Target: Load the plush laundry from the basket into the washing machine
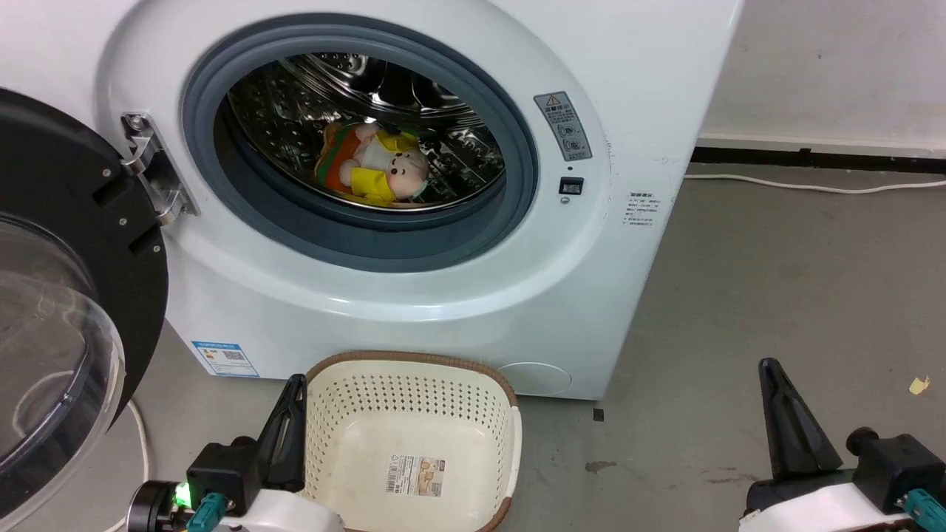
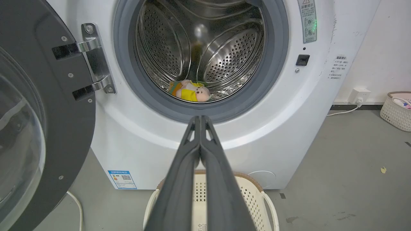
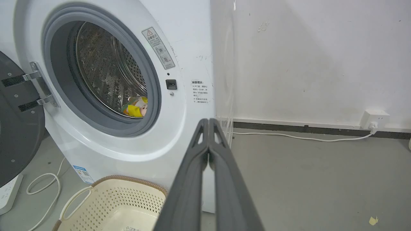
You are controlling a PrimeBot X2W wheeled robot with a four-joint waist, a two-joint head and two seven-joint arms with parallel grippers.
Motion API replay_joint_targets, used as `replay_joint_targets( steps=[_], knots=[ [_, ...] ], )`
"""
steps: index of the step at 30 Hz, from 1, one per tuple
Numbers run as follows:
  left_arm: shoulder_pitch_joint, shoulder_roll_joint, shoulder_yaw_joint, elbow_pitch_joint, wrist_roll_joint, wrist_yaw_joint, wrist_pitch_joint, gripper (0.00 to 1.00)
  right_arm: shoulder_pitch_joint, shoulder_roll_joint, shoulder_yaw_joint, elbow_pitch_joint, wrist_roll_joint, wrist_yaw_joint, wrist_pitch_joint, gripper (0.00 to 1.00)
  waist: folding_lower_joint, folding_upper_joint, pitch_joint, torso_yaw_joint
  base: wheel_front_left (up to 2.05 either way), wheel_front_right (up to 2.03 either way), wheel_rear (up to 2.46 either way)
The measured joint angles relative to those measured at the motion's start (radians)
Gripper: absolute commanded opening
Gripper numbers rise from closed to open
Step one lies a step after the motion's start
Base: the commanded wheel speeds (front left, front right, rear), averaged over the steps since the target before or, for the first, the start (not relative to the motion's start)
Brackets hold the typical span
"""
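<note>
Cream plastic sits nearest us: the basket (image 1: 414,395) on the floor (image 1: 739,295) just before the washer (image 1: 443,310), holding nothing but the barcode sticker (image 1: 415,475) on its bottom. Our left pincer (image 1: 294,384) stands at the basket's left wall, clenched with nothing in it. Our right pincer (image 1: 770,367) is clenched and bare as well, well off to the right over the floor.

Beyond the basket, the door (image 1: 81,192) hangs wide open on our left, and the grey ring (image 1: 384,247) frames the drum (image 1: 295,103). The doll (image 1: 377,166) lies inside on the drum's bottom, past the ring's lip. Its long axis runs across the opening, tilted a little, with the burger back towards our left and the peach face towards our right and slightly nearer us.

From the left pincer the doll is ahead and above, almost dead in line with it in the left wrist view. From the right pincer it lies ahead and well to the left, half hidden by the ring. So the left pincer is the nearer one, both to the doll and to the door. We judge the loading done. Any further move, such as swinging the door shut, would fall to the left pincer.
</note>
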Motion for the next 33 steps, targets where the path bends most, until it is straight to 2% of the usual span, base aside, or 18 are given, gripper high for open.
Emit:
replay_joint_targets(
  steps=[33],
  knots=[
    [0.0, -0.031, 0.038, -0.023, 0.051, -0.007, 0.075, 0.0, -0.006, 0.0, 0.007, 0.006, -0.049, 0.0, 0.076, 0.0, 0.0, 0.0, -0.018, 0.003, 0.0, 0.0, 0.0]
  ],
)
